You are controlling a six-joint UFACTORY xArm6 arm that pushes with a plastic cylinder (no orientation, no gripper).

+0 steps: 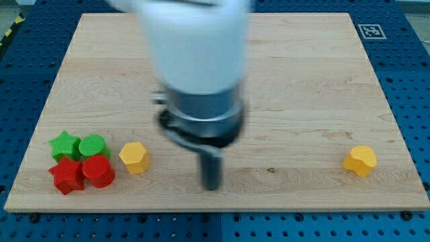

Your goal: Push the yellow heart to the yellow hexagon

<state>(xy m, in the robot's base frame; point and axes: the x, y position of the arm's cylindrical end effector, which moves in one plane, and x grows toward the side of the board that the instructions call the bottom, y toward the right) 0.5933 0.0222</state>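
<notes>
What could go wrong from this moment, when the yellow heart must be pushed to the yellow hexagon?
1. The yellow heart lies far at the view's right, near the board's right and bottom edges; a badly angled push may slide it off.
2. My tip stands between the two, so it must go round the heart first and may knock it.
3. The yellow hexagon sits close to the red cylinder; a late stop may disturb that cluster.
</notes>
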